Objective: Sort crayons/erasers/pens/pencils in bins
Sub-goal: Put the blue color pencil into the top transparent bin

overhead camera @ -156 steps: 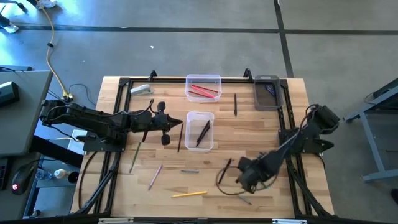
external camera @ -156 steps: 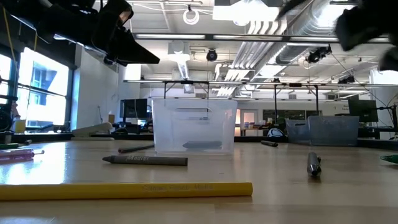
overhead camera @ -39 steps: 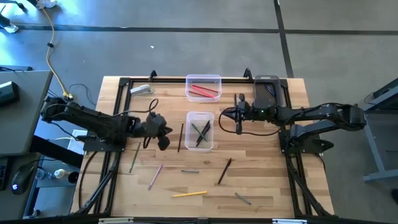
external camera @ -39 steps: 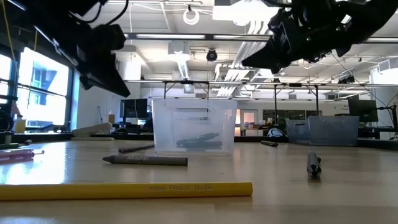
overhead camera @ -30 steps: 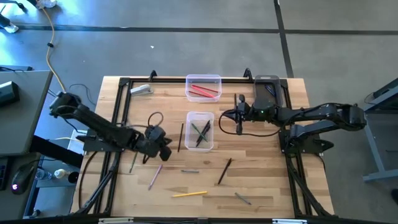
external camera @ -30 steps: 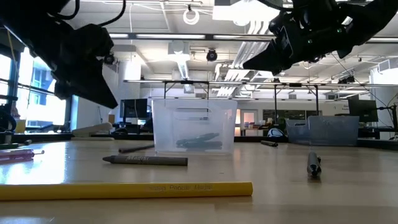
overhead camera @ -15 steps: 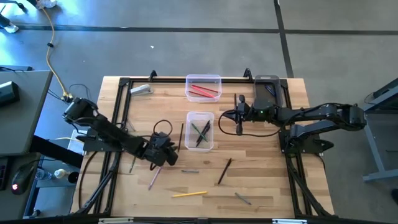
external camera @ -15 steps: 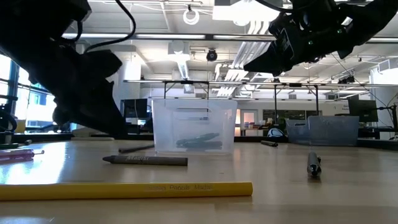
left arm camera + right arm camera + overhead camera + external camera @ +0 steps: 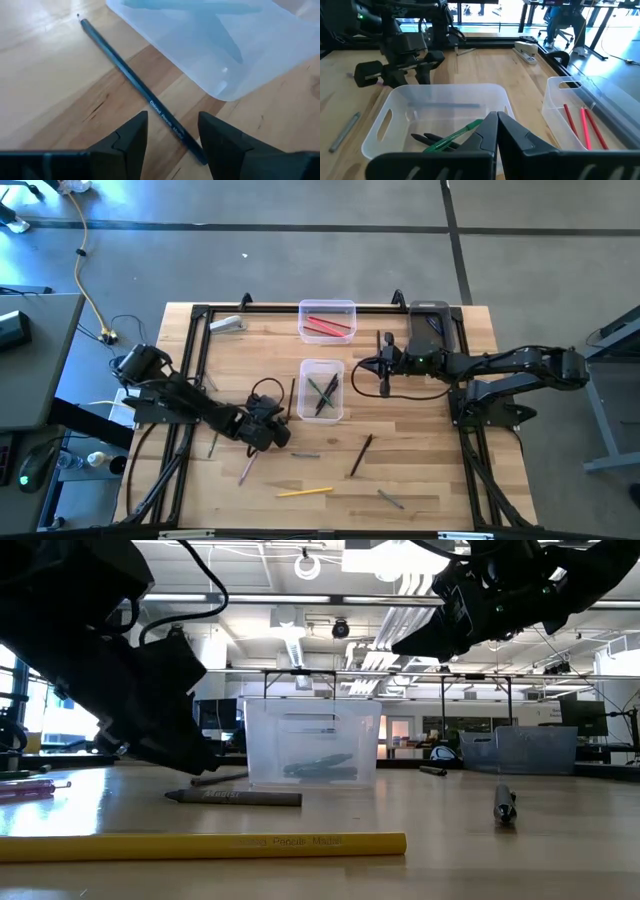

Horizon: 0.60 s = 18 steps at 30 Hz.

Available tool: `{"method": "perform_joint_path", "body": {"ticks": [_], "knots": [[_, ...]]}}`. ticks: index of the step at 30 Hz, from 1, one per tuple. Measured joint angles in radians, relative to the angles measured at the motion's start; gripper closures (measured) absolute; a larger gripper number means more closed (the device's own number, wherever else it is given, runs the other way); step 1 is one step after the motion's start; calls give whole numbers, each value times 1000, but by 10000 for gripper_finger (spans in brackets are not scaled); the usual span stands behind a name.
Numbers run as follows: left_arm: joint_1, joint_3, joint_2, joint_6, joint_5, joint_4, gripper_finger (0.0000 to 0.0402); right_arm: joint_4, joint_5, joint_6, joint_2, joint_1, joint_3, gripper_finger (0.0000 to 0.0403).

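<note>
Two claws were seen: the left claw (image 9: 172, 132), parted and empty, was lowered astride the dark pencil (image 9: 142, 90) beside the clear bin (image 9: 321, 391) at frame centre; the right claw (image 9: 383, 373) was closed, empty.

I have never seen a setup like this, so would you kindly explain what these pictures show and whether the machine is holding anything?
Two dark robot arms work at a wooden table, sorting pens and pencils into bins. One picture looks straight down, one looks level across the tabletop, and each wrist carries its own camera. The left gripper hangs low with its jaws open over a dark pencil lying beside the middle clear bin; it holds nothing. The right gripper waits with jaws shut above that bin, which contains a green pen. A second clear bin holds red sticks. Loose items, including a yellow pencil, lie about.
</note>
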Motion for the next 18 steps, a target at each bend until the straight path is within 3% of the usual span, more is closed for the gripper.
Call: {"method": "perform_joint_path", "body": {"ticks": [6,18], "knots": [[5,66,50,87,-30,-58,247,0,0,-8,0,0,0,403],[11,216,59,24,16,-571,281,-2,0,-7,0,0,0,403]]}}
